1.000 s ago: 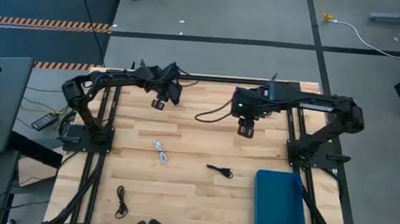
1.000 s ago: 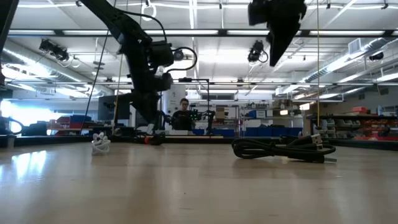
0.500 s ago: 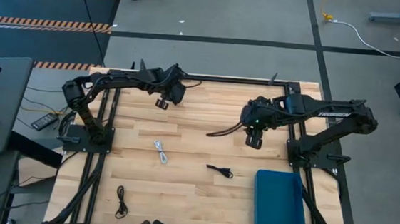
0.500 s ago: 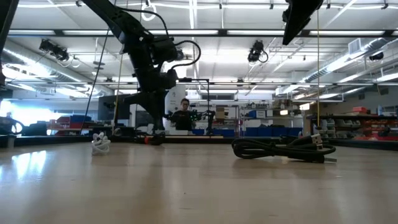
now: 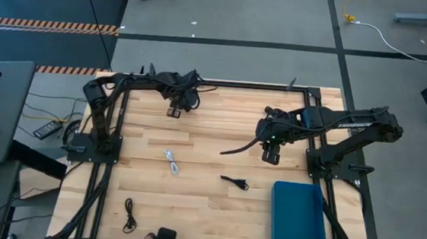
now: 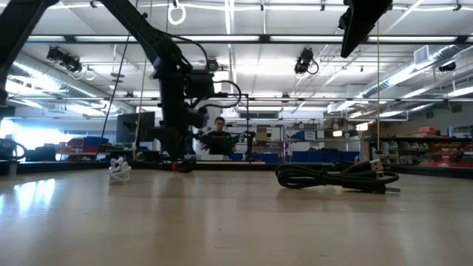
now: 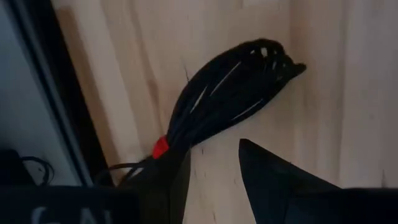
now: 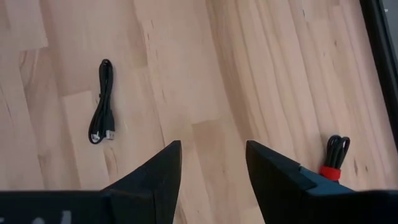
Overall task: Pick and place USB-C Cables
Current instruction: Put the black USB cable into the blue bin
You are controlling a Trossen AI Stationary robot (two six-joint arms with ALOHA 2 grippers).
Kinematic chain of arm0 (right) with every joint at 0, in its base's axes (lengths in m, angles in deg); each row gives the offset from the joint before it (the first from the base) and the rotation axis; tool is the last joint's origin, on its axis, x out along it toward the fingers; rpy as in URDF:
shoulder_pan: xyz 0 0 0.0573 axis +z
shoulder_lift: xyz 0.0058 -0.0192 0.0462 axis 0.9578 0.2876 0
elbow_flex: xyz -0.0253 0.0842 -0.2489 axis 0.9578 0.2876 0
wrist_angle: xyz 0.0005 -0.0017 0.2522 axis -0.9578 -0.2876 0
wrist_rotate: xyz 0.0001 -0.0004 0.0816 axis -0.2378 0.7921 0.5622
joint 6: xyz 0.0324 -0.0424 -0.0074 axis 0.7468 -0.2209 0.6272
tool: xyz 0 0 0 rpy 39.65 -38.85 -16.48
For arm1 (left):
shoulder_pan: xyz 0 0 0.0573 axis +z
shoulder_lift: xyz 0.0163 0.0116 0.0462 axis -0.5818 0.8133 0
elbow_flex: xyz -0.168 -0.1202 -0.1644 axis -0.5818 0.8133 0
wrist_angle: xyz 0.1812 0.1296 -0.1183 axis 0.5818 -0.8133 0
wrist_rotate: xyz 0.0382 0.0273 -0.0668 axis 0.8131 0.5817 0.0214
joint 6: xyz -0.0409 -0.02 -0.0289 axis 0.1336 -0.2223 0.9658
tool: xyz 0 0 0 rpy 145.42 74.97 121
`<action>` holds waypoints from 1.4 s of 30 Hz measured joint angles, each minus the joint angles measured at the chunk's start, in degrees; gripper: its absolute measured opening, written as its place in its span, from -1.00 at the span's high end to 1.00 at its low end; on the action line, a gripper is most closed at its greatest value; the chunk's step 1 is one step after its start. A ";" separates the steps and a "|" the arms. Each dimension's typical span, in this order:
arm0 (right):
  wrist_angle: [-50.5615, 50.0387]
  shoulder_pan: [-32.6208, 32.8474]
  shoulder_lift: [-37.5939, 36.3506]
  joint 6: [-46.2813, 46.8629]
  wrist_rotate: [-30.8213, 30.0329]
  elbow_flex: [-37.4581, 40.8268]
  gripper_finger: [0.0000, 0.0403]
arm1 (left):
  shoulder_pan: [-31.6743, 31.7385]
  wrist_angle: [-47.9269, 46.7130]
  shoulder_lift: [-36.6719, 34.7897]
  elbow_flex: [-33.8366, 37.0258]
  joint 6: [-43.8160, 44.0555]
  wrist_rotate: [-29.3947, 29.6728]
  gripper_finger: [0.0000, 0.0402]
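High view, left to right: left gripper (image 5: 174, 111) hangs over a red-banded black cable bundle (image 7: 227, 93), fingers parted, apparently not gripping it. White cable (image 5: 171, 161) and black cable (image 5: 234, 182) lie mid-table. Right gripper (image 5: 270, 154) hovers open, empty, near the blue tray (image 5: 298, 216).

A black cable bundle (image 7: 224, 99) with a red band is seen on the wooden table (image 7: 336, 81), just beyond the parted left pincer (image 7: 214, 180).
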 joint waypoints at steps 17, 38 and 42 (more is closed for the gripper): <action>0.09 0.00 0.02 -1.68 -0.10 0.00 0.08 | 0.84 -2.51 3.51 -6.16 0.93 -1.39 -0.44; 0.31 0.94 0.02 -0.90 0.09 0.00 0.08 | 0.96 -3.97 7.80 -6.29 2.48 -3.68 0.71; 0.18 0.94 0.02 0.44 0.07 0.00 0.08 | -0.48 -5.09 7.15 -6.17 2.68 1.88 0.84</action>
